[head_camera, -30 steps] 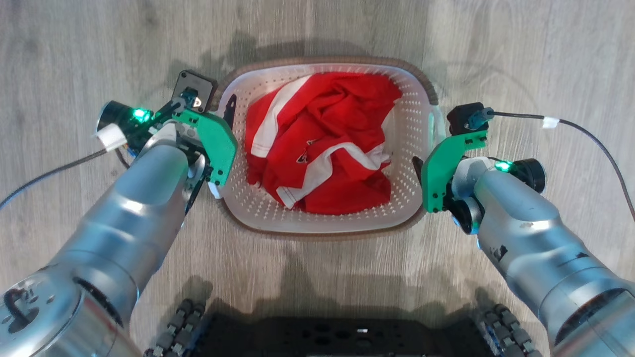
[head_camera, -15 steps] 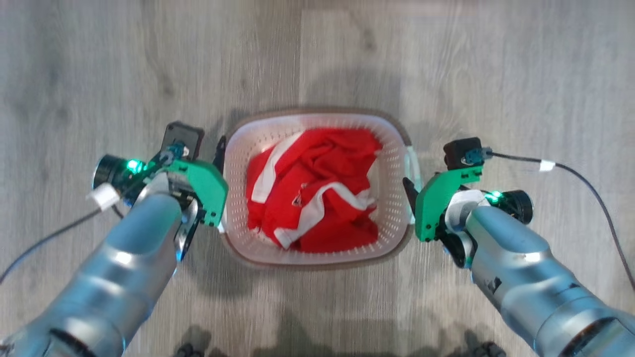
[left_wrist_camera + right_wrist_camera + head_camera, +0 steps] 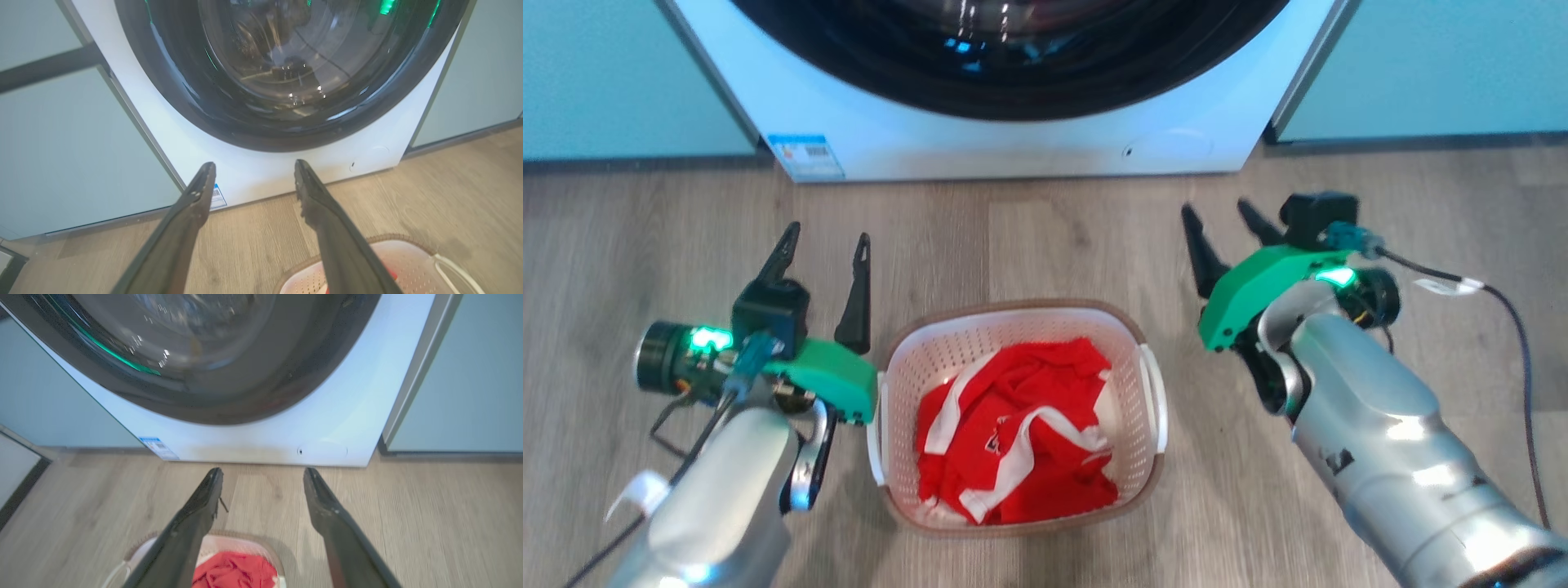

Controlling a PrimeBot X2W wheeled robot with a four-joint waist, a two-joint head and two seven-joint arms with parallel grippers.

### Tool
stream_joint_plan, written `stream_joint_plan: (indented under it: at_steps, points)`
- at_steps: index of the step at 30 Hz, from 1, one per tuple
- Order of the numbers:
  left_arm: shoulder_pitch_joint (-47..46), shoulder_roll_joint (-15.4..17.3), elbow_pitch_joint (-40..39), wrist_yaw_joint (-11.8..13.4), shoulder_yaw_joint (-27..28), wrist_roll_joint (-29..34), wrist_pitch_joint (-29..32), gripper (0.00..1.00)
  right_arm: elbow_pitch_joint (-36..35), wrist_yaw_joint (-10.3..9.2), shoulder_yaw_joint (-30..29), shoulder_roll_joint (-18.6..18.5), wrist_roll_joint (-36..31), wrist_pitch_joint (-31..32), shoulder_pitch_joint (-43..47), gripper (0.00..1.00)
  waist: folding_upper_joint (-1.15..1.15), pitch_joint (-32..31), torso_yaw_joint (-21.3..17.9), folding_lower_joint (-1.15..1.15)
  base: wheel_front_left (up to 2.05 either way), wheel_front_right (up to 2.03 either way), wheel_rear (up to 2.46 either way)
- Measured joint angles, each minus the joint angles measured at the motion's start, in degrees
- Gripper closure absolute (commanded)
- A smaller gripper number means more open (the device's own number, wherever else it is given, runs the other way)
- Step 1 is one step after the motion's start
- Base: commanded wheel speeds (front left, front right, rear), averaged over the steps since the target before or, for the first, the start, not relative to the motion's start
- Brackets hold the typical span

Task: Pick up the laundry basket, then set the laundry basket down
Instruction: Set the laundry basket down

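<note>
Head view: the laundry basket (image 3: 900, 408) sits upright on the floor (image 3: 1054, 245), mouth up, between the two pairs of fingers and nearer the robot than their tips.
Long axis: side to side, handle to handle, parallel to the front of the washer (image 3: 1013, 139).
Left gripper (image 3: 825, 238): fingers spread wide, empty, tips pointing at the washer; the inner finger stands just beside the basket's far left corner.
Right gripper (image 3: 1215, 208): fingers parted, holding nothing, raised beyond the basket's far right corner and apart from it.
Basket: rounded rectangle of white plastic, walls dotted with small holes, a brown woven-look rim (image 3: 1013, 305), and white loop handles (image 3: 1156, 400) on the short ends.
Contents: crumpled red garment (image 3: 1013, 433) with white stripes.
Floor: pale grey wood-grain planks.
Washer: glossy white front, round dark door (image 3: 286, 61) with reflective glass.
Left wrist view: the left gripper (image 3: 254, 164) is open, with the basket (image 3: 408, 261) under its right-hand finger.
Right wrist view: the right gripper (image 3: 263, 471) is open, with the basket (image 3: 245, 543) and garment (image 3: 235, 573) between the finger bases.
</note>
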Motion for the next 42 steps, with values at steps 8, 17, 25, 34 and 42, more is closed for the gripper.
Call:
stream_joint_plan:
  at_steps: [8,17,25,34,42]
  points:
    - [11.18,-2.1,-14.72,-1.49,9.98,6.3,-0.18,0.0,-22.59,0.0,-14.11,0.01,-15.3,-0.04,15.88,0.0,0.0,-4.95,-1.75,0.0,0.0,0.0,0.0]
    - [21.01,-7.81,-23.47,-5.7,16.79,11.01,-0.24,0.0,-38.97,0.0,-17.15,0.16,-19.94,-0.07,27.35,0.0,0.0,-8.31,-2.62,0.0,0.0,0.0,0.0]
    - [27.43,-11.54,-23.07,-8.94,20.5,12.76,-0.24,0.0,-42.77,0.0,-18.28,0.47,-21.38,-0.07,33.63,0.0,0.0,-10.2,-3.05,0.0,0.0,0.0,0.0]
    - [29.62,-13.36,-20.82,-12.8,21.83,14.01,-0.24,0.0,-42.88,0.0,-19.57,0.52,-21.47,-0.07,37.34,0.0,0.0,-11.09,-2.96,0.0,0.0,0.0,0.0]
    - [29.67,-14.38,-21.13,-14.92,23.92,14.35,-0.24,0.0,-42.85,0.0,-21.17,0.57,-21.39,-0.07,37.43,0.0,0.0,-10.99,-2.78,0.0,0.0,0.0,0.0]
